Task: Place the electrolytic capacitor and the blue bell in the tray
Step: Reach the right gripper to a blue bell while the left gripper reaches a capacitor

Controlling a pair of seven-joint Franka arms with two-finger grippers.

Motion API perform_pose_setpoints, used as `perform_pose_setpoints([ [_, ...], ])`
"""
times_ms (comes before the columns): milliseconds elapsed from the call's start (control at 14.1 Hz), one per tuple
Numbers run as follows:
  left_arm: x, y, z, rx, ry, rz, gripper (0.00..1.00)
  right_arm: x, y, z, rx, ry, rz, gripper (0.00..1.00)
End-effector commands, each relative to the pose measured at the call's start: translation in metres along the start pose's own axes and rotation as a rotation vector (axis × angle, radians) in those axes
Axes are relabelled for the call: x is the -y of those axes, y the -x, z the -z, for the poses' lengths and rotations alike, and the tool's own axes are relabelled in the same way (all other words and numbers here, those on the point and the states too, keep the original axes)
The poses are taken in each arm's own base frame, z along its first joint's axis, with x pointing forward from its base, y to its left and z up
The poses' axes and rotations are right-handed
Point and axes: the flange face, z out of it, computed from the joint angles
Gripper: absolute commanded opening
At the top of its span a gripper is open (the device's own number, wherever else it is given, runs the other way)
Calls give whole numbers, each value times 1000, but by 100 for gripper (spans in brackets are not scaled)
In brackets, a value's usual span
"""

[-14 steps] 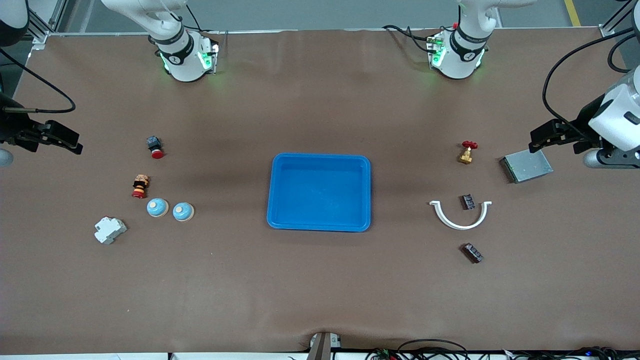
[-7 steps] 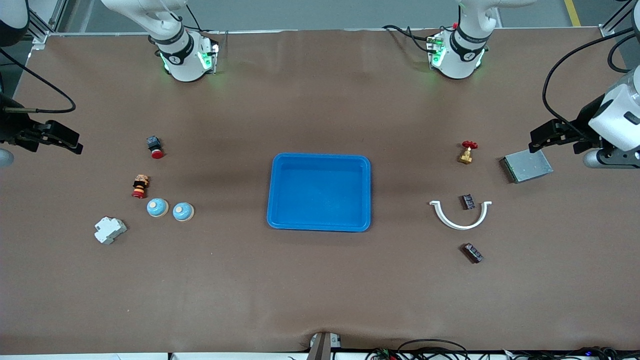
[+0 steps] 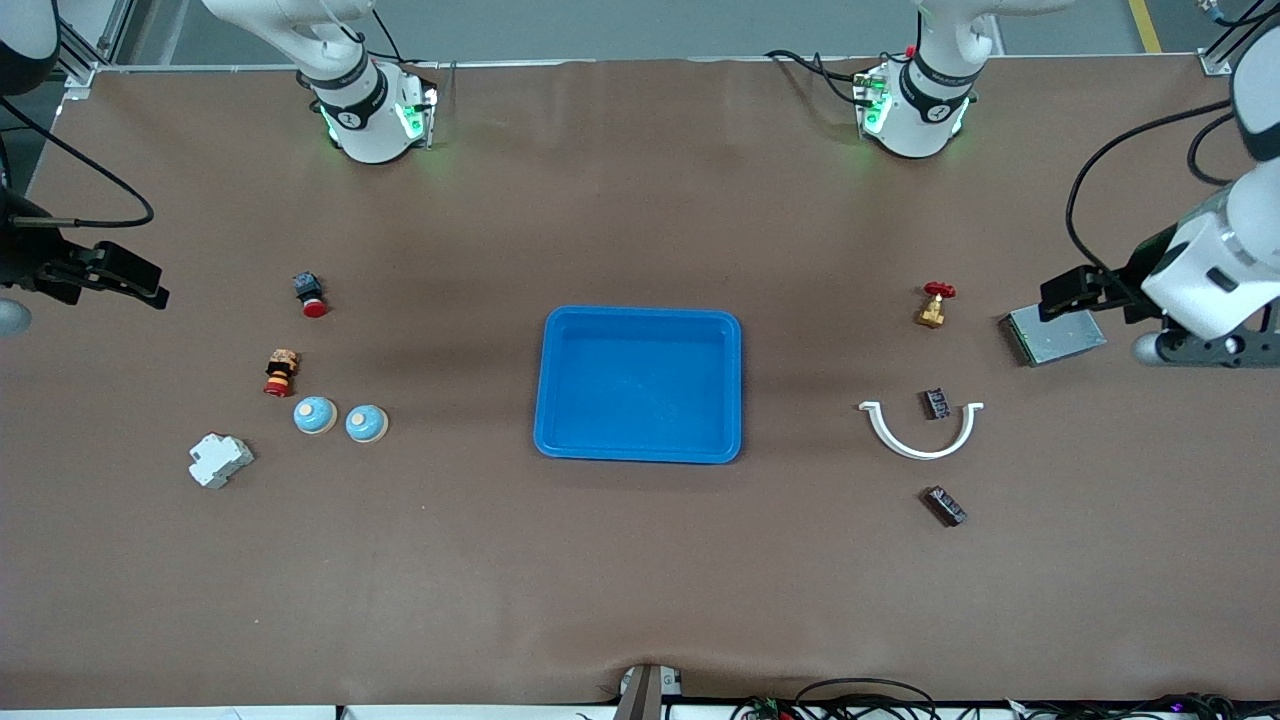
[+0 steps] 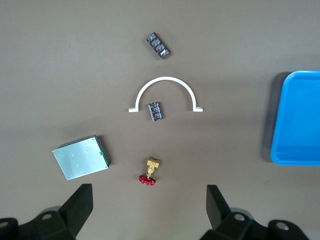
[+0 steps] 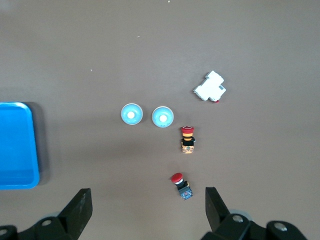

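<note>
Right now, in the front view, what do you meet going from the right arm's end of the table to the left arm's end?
White breaker → two blue bells → blue tray → white arch → grey metal box.

My left wrist view cuts the blue tray (image 4: 300,120) off at the picture's edge, and my right wrist view shows only one end of it. In both wrist views my pincer fingers (image 4: 80,207) run out of the picture at their bases. In the front view my right pincer (image 3: 135,283) is half lost past the picture's edge. The two small dark parts (image 3: 937,403) are too small to name.
</note>
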Motion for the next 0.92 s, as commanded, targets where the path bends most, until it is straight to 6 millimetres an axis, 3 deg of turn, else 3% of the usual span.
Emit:
perform_pose_setpoints([
  [0,5,-15,-21,35,-23,6,100,-5,-1,-12,22,-31,-12,100],
  [71,4,-24,-36,45,-22,11,100,-5,-2,-24,31,-34,-14,100],
  [284,3,-41,-60,35,-18,57,100,-4,-7,-78,33,-53,-22,100],
  [496,-3,-57,-96,73,-11,95,100,3,-15,-135,23,-84,-38,100],
  [638,1,-65,-121,88,3,164,100,6,-18,-173,25,-109,-56,100],
  [851,-11,-67,-157,61,1,209,100,9,-26,-223,33,-100,-58,100],
])
